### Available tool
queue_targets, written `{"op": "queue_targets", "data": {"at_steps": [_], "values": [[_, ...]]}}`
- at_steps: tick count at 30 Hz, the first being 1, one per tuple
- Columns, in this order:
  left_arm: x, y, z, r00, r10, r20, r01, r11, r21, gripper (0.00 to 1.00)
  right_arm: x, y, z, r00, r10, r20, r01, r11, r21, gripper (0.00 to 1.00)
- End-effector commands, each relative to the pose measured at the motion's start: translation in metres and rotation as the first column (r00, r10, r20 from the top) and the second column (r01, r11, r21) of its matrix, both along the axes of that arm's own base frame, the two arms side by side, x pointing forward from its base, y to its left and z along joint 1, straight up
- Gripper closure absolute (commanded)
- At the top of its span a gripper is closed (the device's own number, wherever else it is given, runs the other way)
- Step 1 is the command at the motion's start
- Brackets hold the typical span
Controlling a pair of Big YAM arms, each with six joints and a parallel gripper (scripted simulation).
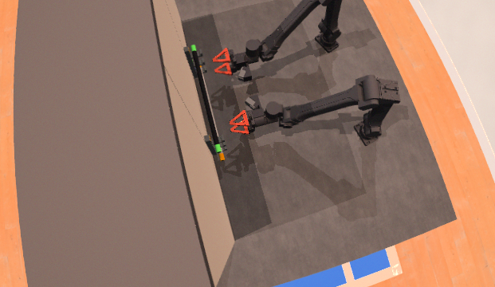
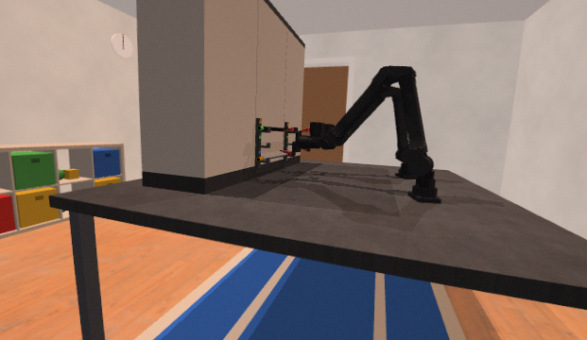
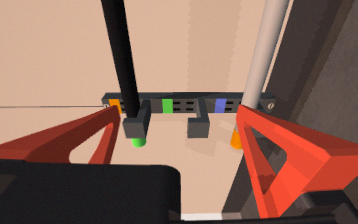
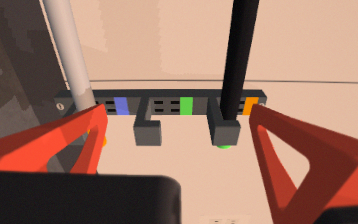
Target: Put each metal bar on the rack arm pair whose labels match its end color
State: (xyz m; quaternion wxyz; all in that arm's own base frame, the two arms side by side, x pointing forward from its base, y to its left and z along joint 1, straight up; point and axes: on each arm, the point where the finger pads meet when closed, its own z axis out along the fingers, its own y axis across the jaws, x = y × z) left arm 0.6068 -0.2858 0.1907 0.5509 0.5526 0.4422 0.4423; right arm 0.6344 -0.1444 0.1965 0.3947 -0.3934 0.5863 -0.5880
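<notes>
The black bar [image 1: 207, 101] [image 3: 122, 55] [image 4: 240, 50] with green ends lies on the top pair of rack arms, under orange labels [image 3: 114, 105] [image 4: 250, 106]. The pale grey bar [image 3: 267, 50] [image 4: 70, 55] with orange ends lies at the lowest pair, under blue labels [image 3: 220, 105] [image 4: 121, 106]; its lowest arms are largely hidden. The middle arms [image 3: 198, 127] [image 4: 147, 132], under green labels [image 3: 167, 106] [image 4: 186, 106], hold no bar. My left gripper [image 1: 239, 123] [image 3: 178, 111] and right gripper [image 1: 222, 62] [image 4: 178, 106] are open and empty, off the rack near its left and right uprights.
The rack's uprights are fixed to the beige wall [image 1: 205, 175] [image 2: 232, 94], low over the dark table top [image 1: 390, 179] [image 2: 321, 227]. Both arms reach toward the rack side by side, with wrist camera housings between them.
</notes>
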Motion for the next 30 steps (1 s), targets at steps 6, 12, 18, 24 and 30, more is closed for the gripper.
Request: {"op": "queue_targets", "data": {"at_steps": [6,12,18,24,30], "values": [[0.019,0.000,0.055,0.997,0.013,0.082,-0.008,0.998,-0.064,0.00,0.009,-0.011,0.033,0.998,-0.012,0.060,0.013,1.000,-0.006,0.00],[0.019,0.000,0.055,0.997,0.013,0.083,-0.008,0.998,-0.065,0.00,0.009,-0.011,0.032,0.998,-0.012,0.059,0.013,1.000,-0.006,0.00],[0.019,0.000,0.056,0.996,0.013,0.083,-0.008,0.998,-0.065,0.00,0.008,-0.011,0.030,0.998,-0.012,0.058,0.013,1.000,-0.006,0.00],[0.019,0.000,0.064,0.996,0.013,0.083,-0.008,0.998,-0.066,0.00,0.008,-0.011,0.038,0.998,-0.012,0.058,0.013,1.000,-0.006,0.00],[0.019,0.000,0.074,0.996,0.013,0.083,-0.008,0.998,-0.066,0.00,0.008,-0.011,0.046,0.998,-0.012,0.057,0.013,1.000,-0.005,0.00]]}}
